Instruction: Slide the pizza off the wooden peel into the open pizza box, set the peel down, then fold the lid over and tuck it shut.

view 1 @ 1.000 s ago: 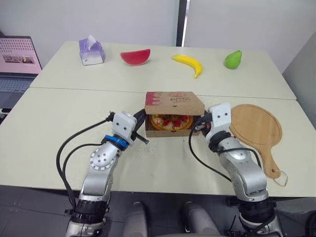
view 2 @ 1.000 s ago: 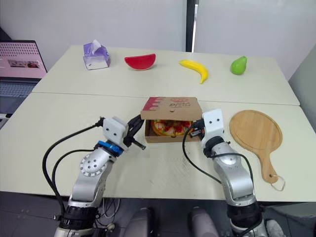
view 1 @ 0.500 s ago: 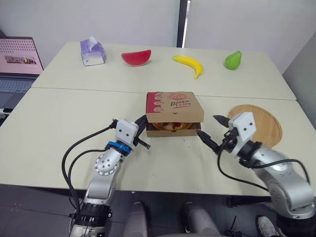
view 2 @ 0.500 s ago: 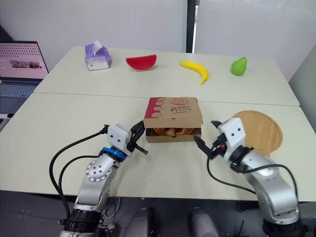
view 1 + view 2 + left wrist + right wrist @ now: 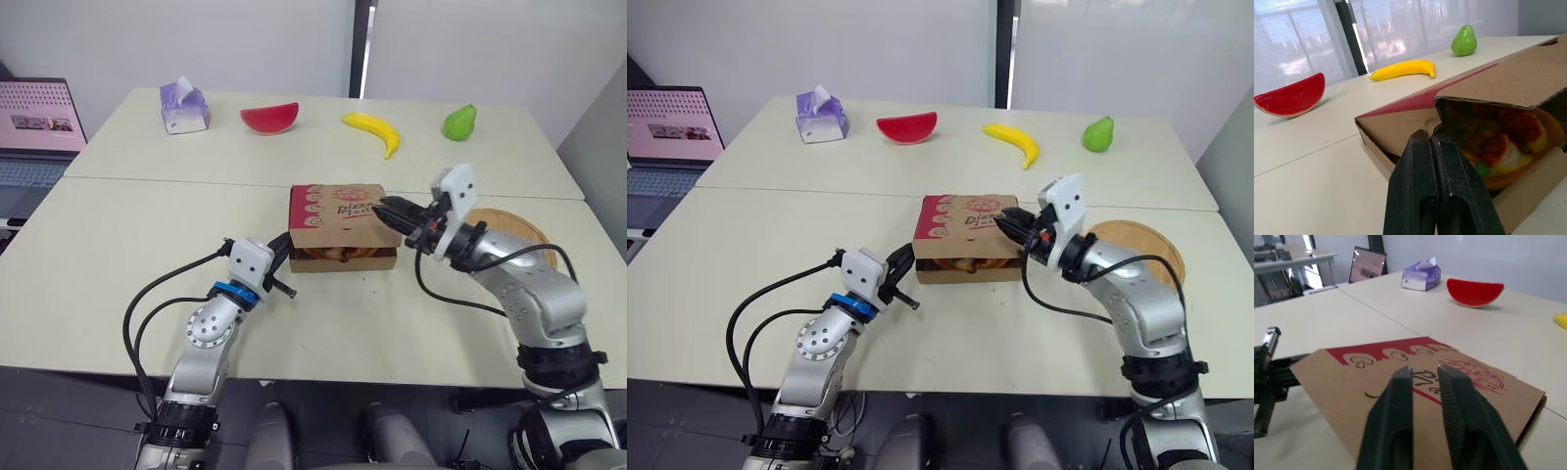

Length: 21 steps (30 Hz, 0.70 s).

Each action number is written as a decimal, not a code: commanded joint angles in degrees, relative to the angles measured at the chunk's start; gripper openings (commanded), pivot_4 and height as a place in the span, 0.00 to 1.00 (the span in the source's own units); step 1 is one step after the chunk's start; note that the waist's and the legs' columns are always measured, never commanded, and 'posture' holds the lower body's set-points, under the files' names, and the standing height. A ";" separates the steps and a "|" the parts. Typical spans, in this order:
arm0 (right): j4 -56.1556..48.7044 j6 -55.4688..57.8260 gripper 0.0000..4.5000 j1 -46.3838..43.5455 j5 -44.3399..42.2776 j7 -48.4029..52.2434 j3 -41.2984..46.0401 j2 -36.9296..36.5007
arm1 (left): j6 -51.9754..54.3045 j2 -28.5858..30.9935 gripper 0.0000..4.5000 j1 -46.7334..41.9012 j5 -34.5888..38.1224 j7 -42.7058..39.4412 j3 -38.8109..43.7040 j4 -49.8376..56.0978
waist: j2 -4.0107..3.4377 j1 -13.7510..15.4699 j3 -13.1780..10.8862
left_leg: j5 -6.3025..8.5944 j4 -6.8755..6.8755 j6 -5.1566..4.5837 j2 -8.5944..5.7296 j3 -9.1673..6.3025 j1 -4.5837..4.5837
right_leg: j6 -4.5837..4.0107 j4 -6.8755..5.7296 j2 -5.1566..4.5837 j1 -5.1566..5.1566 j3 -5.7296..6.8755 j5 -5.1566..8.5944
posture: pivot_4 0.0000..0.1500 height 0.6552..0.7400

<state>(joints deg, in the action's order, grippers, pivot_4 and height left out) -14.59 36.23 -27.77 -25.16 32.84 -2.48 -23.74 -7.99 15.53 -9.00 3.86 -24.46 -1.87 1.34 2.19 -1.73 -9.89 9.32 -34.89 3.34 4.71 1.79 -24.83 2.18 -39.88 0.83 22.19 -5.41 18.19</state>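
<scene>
The pizza box point(image 5: 341, 225) sits mid-table with its printed lid point(image 5: 1415, 382) folded down nearly flat. A slit along the front still shows the pizza point(image 5: 1498, 147) inside. My left gripper point(image 5: 287, 243) is shut, its fingertips point(image 5: 1432, 139) against the box's left front corner, pinching the lid there. My right gripper point(image 5: 383, 208) reaches in from the right and hovers on or just over the lid's right part. Its fingers point(image 5: 1400, 382) stand open by a narrow gap with nothing between them. The empty wooden peel point(image 5: 524, 230) lies flat to the right of the box, partly behind my right arm.
Along the far table stand a purple tissue box point(image 5: 182, 104), a watermelon slice point(image 5: 268, 115), a banana point(image 5: 373, 129) and a green pear point(image 5: 458, 120). A laptop point(image 5: 39, 122) sits off the table's left. A seam point(image 5: 176, 179) joins the two tables behind the box.
My right gripper has swung from the box's front right side up over the lid, and its fingers have narrowed. The lid has dropped lower. The left gripper has stayed at the left corner.
</scene>
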 commanded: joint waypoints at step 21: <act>4.97 -9.41 0.00 3.15 6.92 0.52 -2.29 3.45 | 12.22 12.75 0.68 5.80 14.90 -14.09 7.90 11.95 | -0.01 -0.12 0.00 | 0.00 0.04 0.01 0.05 0.02 0.01 | -0.03 -0.02 0.00 0.05 0.02 0.02 | 1.00 1.00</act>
<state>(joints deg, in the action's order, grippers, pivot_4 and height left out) -8.54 28.71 -24.83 -18.63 32.82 -5.32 -20.00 2.42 26.33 -1.69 15.35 -35.41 3.64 11.06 2.19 -1.85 -9.89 9.32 -34.85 3.34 4.76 1.80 -24.83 2.14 -39.89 0.83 22.24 -5.37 18.22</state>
